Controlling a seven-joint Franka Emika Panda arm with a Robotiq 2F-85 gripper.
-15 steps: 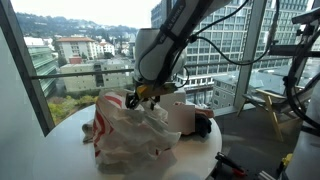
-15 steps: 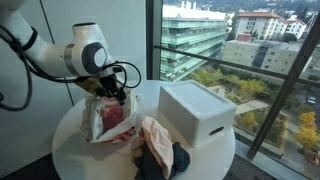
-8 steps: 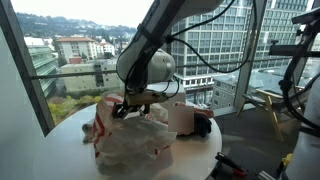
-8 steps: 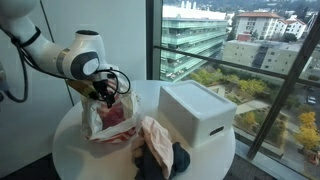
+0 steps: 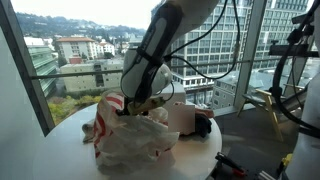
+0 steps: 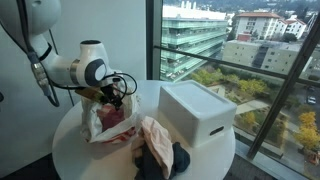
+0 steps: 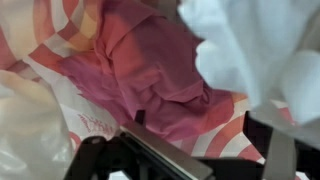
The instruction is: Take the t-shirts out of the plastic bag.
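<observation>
Wrist view: gripper (image 7: 190, 150) jaws are apart with nothing clamped, and the pink t-shirt (image 7: 160, 70) sits just ahead of them inside the plastic bag (image 7: 40, 110). Both exterior views put us at the bag mouth on the table (image 6: 70, 145). We judge this is the reach-in grasp. We should sink onto the thick cloth fold between the jaws and keep the bag film on either side out of the pinch. Then close on cloth only and lift up and out so the bag doesn't follow.
</observation>
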